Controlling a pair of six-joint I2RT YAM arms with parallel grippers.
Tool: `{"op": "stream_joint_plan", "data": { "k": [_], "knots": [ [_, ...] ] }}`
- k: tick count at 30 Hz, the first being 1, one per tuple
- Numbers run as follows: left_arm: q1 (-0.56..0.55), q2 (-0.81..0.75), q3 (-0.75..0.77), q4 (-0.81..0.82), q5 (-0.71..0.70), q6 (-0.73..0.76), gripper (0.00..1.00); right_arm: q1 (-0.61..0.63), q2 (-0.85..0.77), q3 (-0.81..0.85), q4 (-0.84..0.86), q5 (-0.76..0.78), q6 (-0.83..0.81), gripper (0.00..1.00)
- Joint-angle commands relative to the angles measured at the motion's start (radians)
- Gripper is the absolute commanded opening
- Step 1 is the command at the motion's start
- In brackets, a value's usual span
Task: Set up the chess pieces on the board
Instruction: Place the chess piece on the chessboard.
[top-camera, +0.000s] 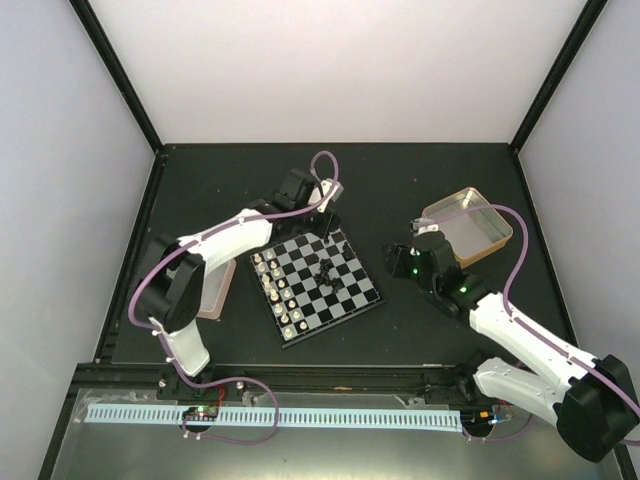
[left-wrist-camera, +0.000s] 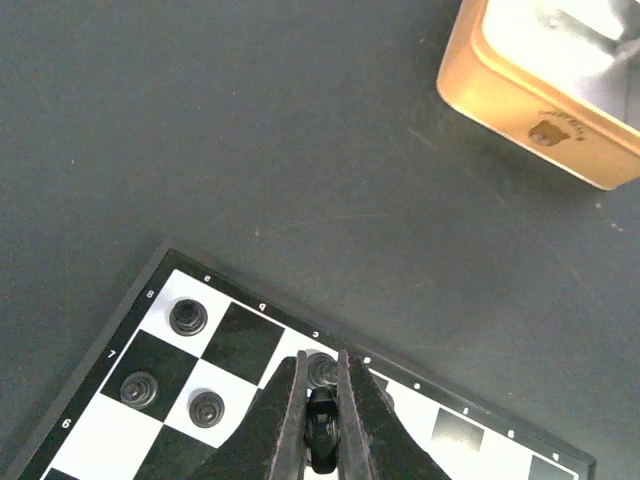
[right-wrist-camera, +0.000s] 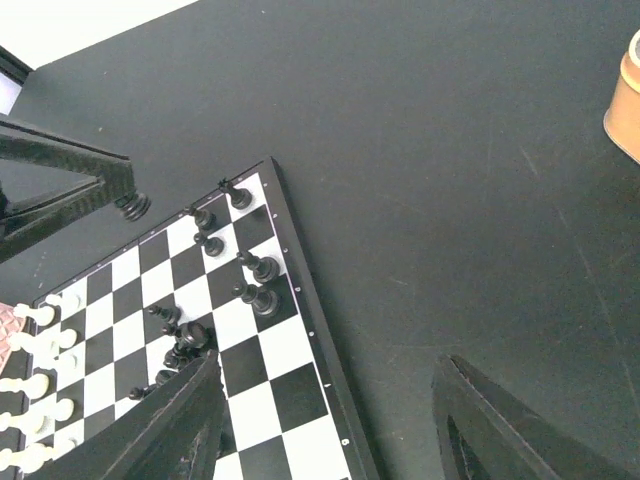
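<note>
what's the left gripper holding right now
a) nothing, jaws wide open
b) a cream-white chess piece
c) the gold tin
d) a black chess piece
D: in the left wrist view the left gripper has its fingers closed on a small black chess piece over the edge of the board.

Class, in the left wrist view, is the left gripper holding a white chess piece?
No, the left gripper is shut on a black piece.
</note>
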Motion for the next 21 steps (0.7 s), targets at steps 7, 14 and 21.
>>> {"op": "stream_joint_plan", "data": {
  "k": [7, 14, 21],
  "knots": [
    [-0.016, 0.164, 0.117, -0.056, -0.066, -0.002, 0.04, -0.017, -0.001, -0.027, 0.015, -0.022, 0.007, 0.58],
    [-0.025, 0.246, 0.165, -0.058, -0.081, -0.019, 0.03, -0.018, 0.022, -0.029, 0.023, -0.035, 0.009, 0.58],
    [-0.028, 0.316, 0.236, -0.127, -0.147, -0.008, 0.04, -0.018, 0.028, -0.031, 0.026, -0.03, 0.008, 0.58]
  ]
}}
